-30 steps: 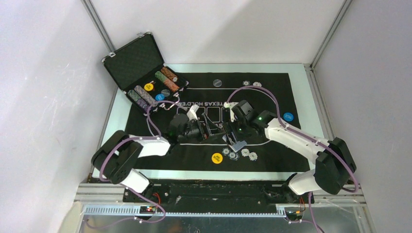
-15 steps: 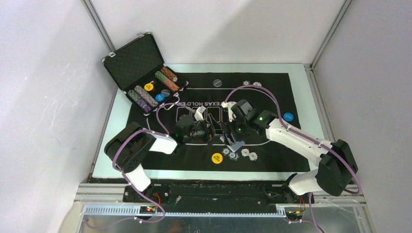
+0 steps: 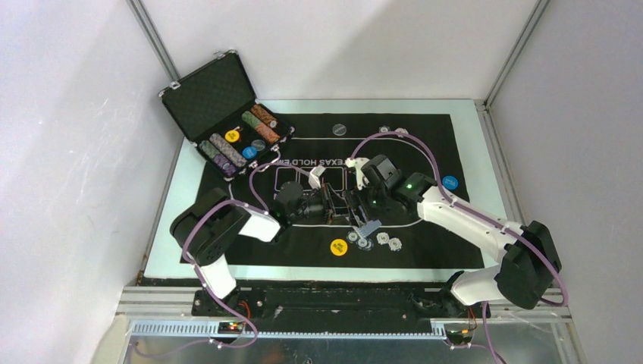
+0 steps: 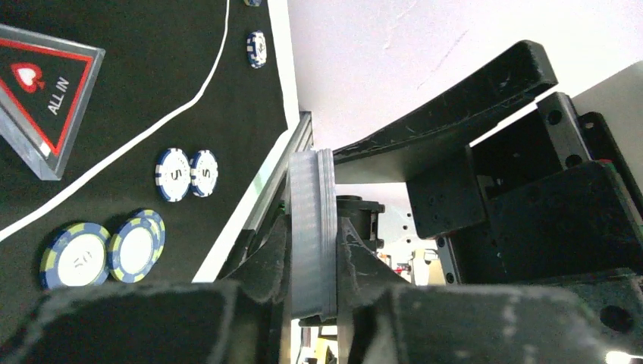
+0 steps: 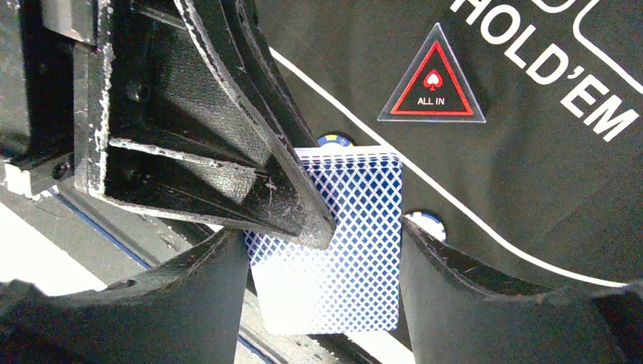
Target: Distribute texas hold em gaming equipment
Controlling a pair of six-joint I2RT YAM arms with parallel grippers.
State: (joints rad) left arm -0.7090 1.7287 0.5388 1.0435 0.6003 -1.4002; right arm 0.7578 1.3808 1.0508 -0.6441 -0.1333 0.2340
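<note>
— Jaws first: how do they stand?
— Both are closed on one thing. The left gripper (image 4: 312,254) pinches the deck of blue-backed playing cards (image 5: 356,227) across its faces. The right gripper (image 5: 324,262) clamps the same deck by its two long edges, part-way open to that width.
— Where is the deck?
— Held above the black felt mat with white lettering (image 3: 303,246), near its middle, between the two wrists. Its patterned back faces the right wrist camera, long axis running along the right fingers. From the left wrist it shows edge-on, a thin upright stack.
— What crowds it?
— One black left finger (image 5: 250,174) lies across the back's upper left corner and hides it. Around, left to right:
  - the open black metal-edged case (image 3: 208,95) at the far left corner, rows of chips inside
  - the yellow round disc (image 3: 339,246) near the front edge
  - the clear triangular red-and-black "ALL IN" marker (image 3: 369,227), flat on the mat under the grippers
  - small blue-and-white poker chips (image 3: 383,240) beside it — none touching the deck
  - the blue round disc (image 3: 450,183) far right
</note>
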